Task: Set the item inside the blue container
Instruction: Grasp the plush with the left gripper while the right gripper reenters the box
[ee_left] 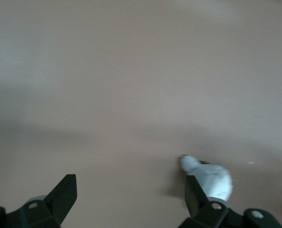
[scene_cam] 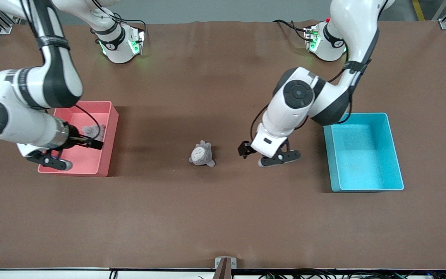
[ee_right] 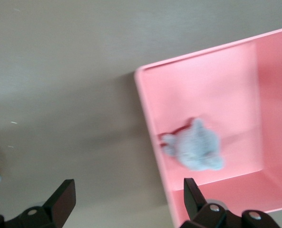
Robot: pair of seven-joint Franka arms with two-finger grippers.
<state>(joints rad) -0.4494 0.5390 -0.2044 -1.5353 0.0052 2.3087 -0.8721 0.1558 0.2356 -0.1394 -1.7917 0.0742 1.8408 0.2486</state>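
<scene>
Brown table point(scene_cam: 223, 217) — grey plush point(scene_cam: 202, 154)

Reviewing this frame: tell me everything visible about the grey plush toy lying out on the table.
The plush toy is small, grey and soft-looking, with a paler face patch and two short ears. It lies on the bare brown table about midway between the pink bin and the blue container, in neither. Nothing touches it but the table. The left gripper hangs open beside it, toward the blue container; the left wrist view shows the toy past one finger, ungrasped.
</scene>
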